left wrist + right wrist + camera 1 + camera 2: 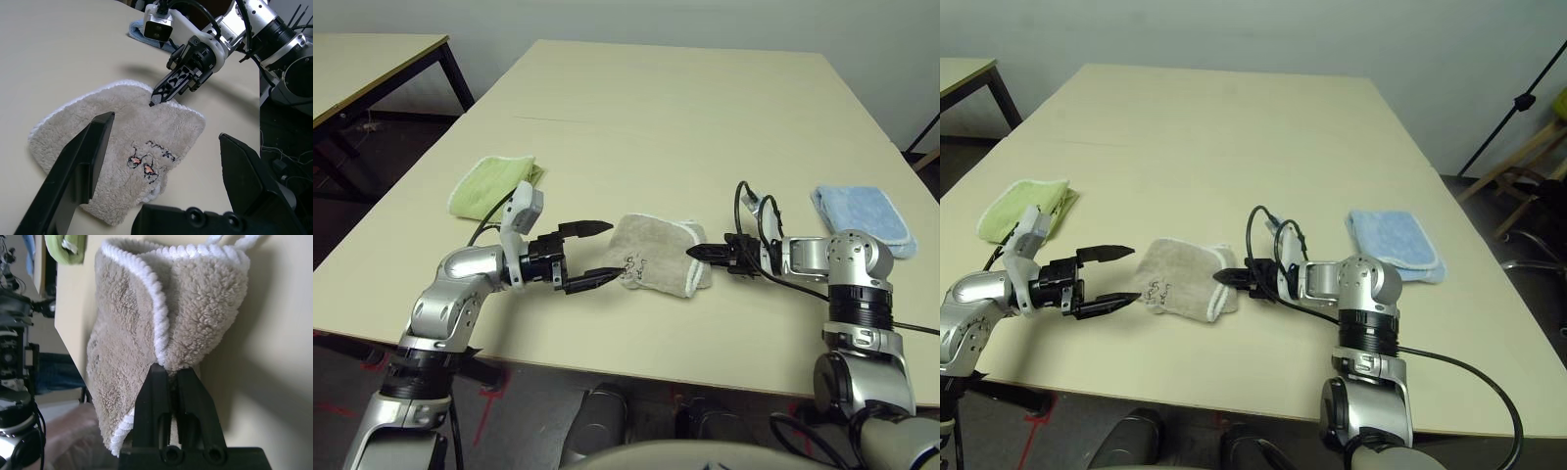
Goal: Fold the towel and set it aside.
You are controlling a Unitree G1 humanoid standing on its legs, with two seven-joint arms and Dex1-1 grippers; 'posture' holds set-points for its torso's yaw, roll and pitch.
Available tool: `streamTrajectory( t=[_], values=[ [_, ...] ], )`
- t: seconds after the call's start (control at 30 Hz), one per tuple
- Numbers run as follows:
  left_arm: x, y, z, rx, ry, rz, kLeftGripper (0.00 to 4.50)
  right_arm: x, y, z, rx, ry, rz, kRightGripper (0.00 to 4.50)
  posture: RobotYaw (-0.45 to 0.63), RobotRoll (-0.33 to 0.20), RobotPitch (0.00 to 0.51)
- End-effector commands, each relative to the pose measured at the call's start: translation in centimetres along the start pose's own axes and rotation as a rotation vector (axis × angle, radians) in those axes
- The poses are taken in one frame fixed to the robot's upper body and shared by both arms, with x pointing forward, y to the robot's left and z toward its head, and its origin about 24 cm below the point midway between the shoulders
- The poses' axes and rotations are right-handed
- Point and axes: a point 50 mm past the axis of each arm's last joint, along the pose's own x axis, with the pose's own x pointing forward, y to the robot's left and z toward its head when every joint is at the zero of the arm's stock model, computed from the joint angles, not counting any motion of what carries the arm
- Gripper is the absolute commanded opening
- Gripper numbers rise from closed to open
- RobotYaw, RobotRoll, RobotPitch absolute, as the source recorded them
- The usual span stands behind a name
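Fingers of right gripper [168, 377] clenched on towel [656, 257] edge at its 3 o'clock, likely for folding; left gripper [597, 253] spread wide at 9 o'clock.

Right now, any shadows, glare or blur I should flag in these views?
Left wrist view: the right gripper casts a soft shadow on the table; own fingers blurred. Right wrist view: shadow beside the towel, pile sharp. Head views: even light, no glare.
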Motion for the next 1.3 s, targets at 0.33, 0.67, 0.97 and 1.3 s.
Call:
streamTrajectory(
  t=[0.33, 0.67, 0.97, 1.3],
  values=[
    [0.5, 0.4, -0.2, -0.006, 0.005, -0.014, 4.5, -3.0, 1.6, 6.3, 0.038, -0.466, 0.065, 0.05, 0.18, 0.0, 0.065],
    [1.4, 0.9, 0.1, -0.001, -0.002, -0.049, 4.5, -12.5, 0.2, 10.9, -0.01, -1.21, -0.245, 0.05, 0.14, 0.0, 0.067],
    [1.3, 1.1, 0.3, -0.002, 0.002, -0.057, 4.5, -16.3, -2.0, 7.2, 0.037, -1.355, -0.442, 0.05, 0.13, 0.0, 0.071],
    [1.6, 1.0, 0.2, -0.009, 0.001, -0.065, 4.5, -16.9, -3.4, 4.6, 0.086, -1.284, -0.516, 0.05, 0.11, 0.0, 0.076]
  ],
)
